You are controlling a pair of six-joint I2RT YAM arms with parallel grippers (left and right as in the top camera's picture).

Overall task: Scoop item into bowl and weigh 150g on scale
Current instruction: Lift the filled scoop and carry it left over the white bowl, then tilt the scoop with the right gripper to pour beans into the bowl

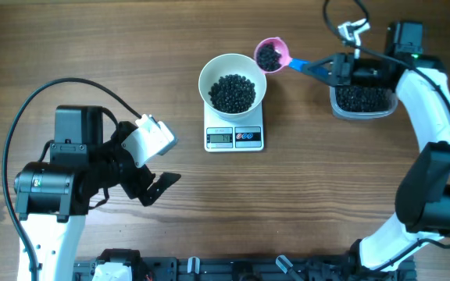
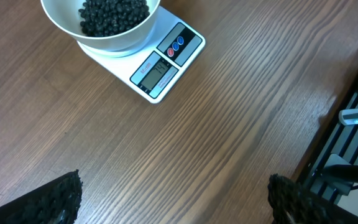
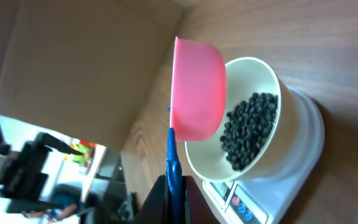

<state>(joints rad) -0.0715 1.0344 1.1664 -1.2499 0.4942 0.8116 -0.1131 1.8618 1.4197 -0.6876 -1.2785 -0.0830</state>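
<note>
Wooden counter [image 1: 303,203] carries everything. My left claw [image 1: 156,164] hangs released over bare wood, well apart from the work. Scale [image 1: 234,136] sits mid-counter, white bowl [image 1: 207,76] on it, partly filled. Clear tub [image 1: 366,114] of stock stands on my right side. My right claw [image 1: 328,69] is clenched on the blue handle of the pink scoop [image 3: 197,93], loaded, just beside the bowl's far rim. Black beads [image 1: 232,92] lie in bowl, scoop and tub.

Step in hand, as I judge it: delivering a scoopful. Next move calls for crossing the rim, tipping slowly, then checking the display, which is unreadable here.
</note>
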